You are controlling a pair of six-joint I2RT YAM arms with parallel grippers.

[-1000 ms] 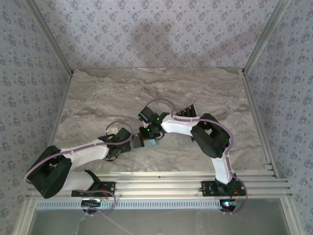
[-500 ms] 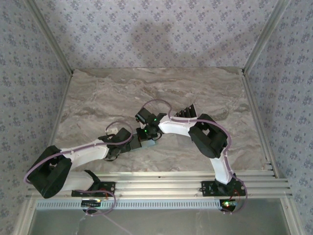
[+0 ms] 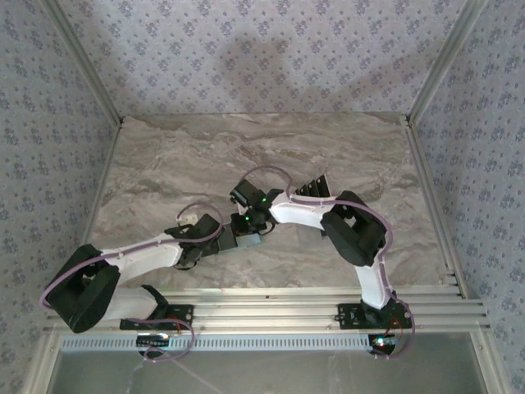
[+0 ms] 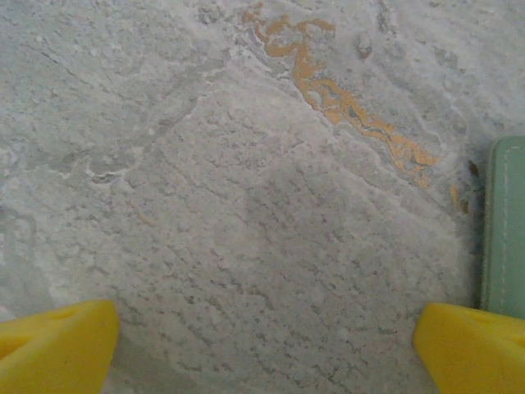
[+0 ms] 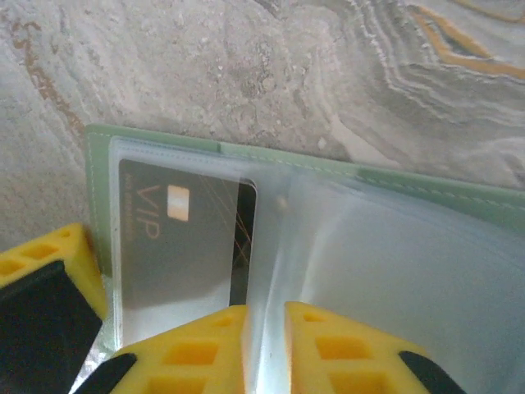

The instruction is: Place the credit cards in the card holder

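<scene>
done: one credit card (image 5: 184,238), dark and marked "vip", sits inside a clear sleeve of the card holder (image 5: 344,174), which lies open on the surface (image 4: 246,164).
remaining: by my judgement, any further cards; a dark striped patch (image 3: 316,185) beyond the right arm may be more of them, too small to tell.
count: one card seen for sure, one holder.
left fingers (image 4: 267,320): wide apart over bare surface, nothing between them, the holder's green edge just beside one of them.
right fingers (image 5: 265,316): a narrow gap with a clear sleeve's edge running into it; whether it is pinched, i cannot tell.
</scene>
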